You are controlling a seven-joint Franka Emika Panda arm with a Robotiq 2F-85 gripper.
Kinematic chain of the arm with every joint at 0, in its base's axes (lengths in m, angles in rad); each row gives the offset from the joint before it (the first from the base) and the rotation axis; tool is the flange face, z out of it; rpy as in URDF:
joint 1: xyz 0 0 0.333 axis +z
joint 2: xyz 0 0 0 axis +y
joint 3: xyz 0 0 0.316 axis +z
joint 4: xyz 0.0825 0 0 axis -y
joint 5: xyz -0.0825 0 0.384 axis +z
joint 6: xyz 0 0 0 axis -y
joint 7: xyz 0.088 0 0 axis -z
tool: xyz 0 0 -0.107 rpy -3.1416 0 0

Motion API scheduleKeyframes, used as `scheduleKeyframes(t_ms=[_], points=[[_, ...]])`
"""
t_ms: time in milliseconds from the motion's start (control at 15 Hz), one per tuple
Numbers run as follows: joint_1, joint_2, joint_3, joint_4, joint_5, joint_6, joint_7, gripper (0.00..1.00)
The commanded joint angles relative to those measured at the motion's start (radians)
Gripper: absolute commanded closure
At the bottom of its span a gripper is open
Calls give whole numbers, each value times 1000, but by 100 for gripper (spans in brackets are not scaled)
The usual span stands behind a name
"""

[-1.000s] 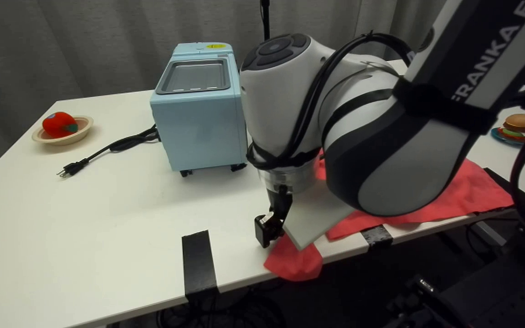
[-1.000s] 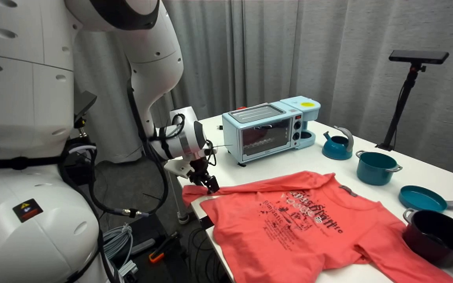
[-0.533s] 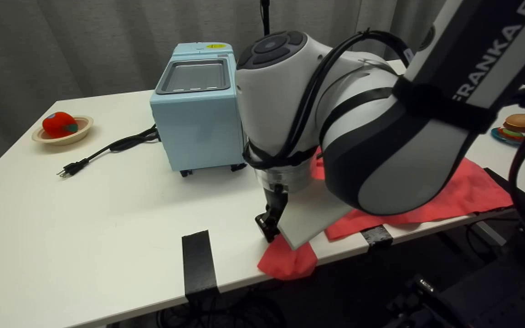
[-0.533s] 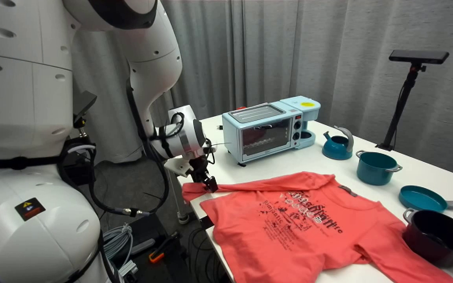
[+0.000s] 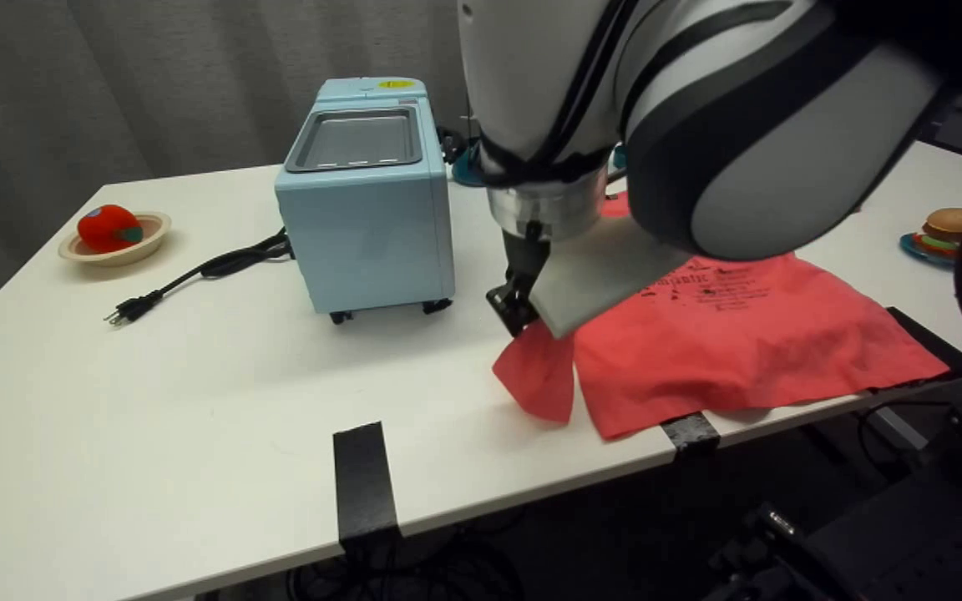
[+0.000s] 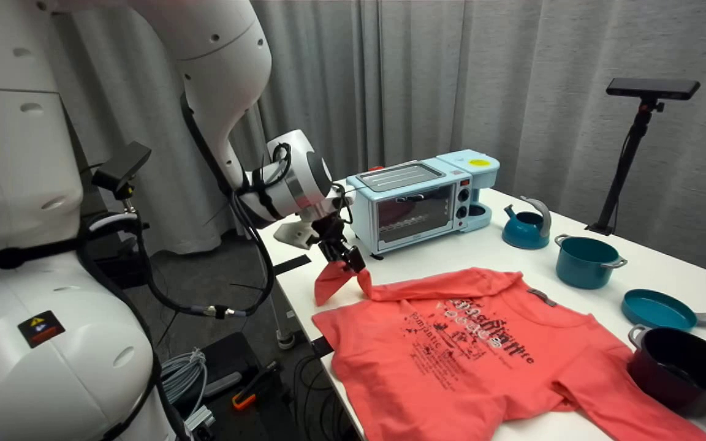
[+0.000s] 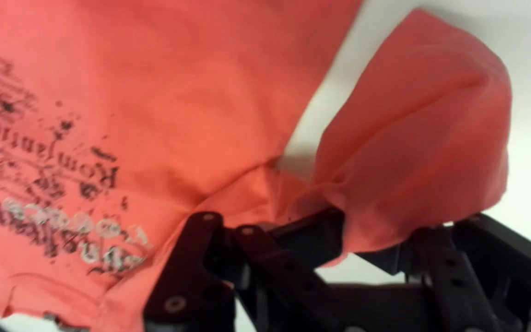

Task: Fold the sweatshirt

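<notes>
Your black two-fingered claw (image 7: 368,242): clamped on the coral-red, long-sleeved, soft-cloth sweatshirt (image 6: 457,349) near one sleeve (image 7: 417,124) end | rest spread beside and below the claw | likely light, limp, hardly slippery; a bunched pinch there should suit you.

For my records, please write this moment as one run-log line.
end effector: shut on sleeve | sweatshirt: body spread | fold: unfinished

Light-blue toaster oven (image 6: 415,205), teal kettle (image 6: 523,234), teal pot (image 6: 583,268), teal pan (image 6: 656,309), dark pot (image 6: 681,373)
</notes>
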Motion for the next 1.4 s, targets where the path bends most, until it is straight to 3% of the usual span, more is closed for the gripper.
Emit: scheduleKeyframes(t_ms=[0, 267, 600, 867, 1333], points=[[-27, -156, -42, -26, -55, -94, -25, 100], [-113, -196, -26, 3, -203, -162, 48, 100], [-186, -163, -34, 57, -484, -216, 288, 100], [-219, -136, -43, 96, -579, -273, 437, 100], [-296, -71, -116, 209, -659, -388, 537, 100]])
